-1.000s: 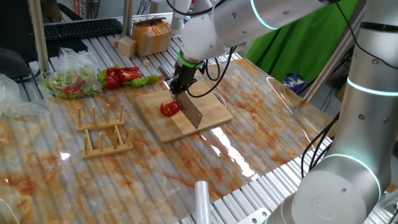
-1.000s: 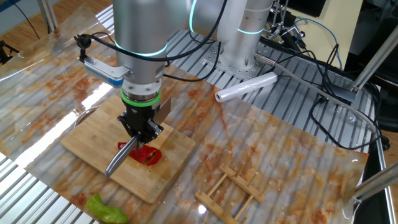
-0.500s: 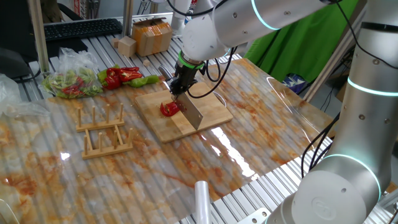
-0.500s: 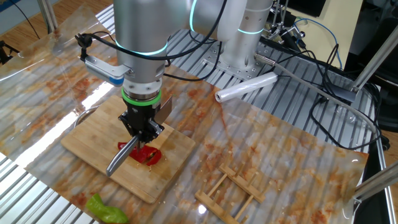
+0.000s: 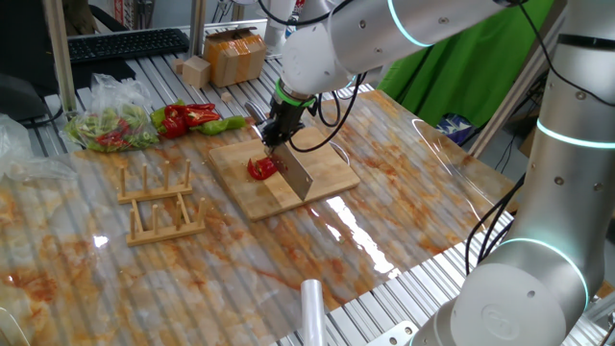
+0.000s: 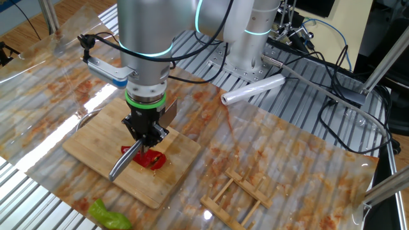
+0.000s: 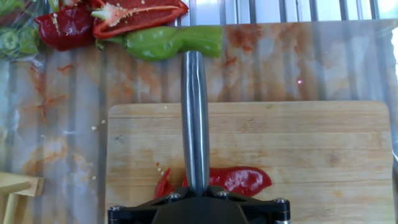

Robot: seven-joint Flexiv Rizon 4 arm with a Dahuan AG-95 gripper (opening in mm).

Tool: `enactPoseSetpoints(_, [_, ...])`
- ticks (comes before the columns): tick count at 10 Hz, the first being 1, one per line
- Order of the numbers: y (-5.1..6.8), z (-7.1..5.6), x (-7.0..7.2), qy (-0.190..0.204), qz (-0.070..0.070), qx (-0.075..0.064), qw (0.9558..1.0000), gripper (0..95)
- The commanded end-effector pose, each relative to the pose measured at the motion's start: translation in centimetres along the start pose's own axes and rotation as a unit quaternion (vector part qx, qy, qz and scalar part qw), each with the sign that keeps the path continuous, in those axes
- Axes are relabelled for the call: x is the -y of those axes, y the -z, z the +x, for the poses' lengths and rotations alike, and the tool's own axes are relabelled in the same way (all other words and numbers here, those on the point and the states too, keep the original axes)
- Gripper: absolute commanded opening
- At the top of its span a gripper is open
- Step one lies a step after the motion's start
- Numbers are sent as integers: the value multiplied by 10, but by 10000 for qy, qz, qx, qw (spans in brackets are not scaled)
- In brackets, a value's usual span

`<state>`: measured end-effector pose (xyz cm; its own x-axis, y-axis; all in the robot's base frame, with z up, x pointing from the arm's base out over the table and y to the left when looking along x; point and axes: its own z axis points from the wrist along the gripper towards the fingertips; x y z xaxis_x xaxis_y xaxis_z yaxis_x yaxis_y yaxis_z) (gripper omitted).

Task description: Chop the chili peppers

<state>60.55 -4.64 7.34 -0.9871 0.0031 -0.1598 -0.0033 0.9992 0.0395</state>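
A stained, plastic-covered table [image 5: 404, 192] carries a wooden cutting board [image 5: 327, 165]. The gripper [image 6: 146, 135], pointing straight down, is clamped tight on a knife [image 7: 194, 118]. Directly beneath the blade lies the red chili pepper [image 7: 239, 179], its length crossing the blade's line; further peppers [image 5: 188, 116] lie beyond the board.

Slatted metal surface [image 5: 404, 279] under stained clear sheet [image 5: 404, 183]; green backdrop [image 5: 461, 67] behind; keyboard [image 5: 125, 43] at far edge; cables [image 6: 326, 83] trailing.

Glossy red chili peppers [image 5: 261, 169] lie flattened on the wooden board [image 5: 327, 178].
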Motion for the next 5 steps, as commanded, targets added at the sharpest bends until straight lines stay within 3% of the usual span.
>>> enactPoseSetpoints(1, [4,-4,-2,14,-7,-22,10000,0])
enactPoseSetpoints(5, [-4,-7,-4,18,-22,-7,10000,0])
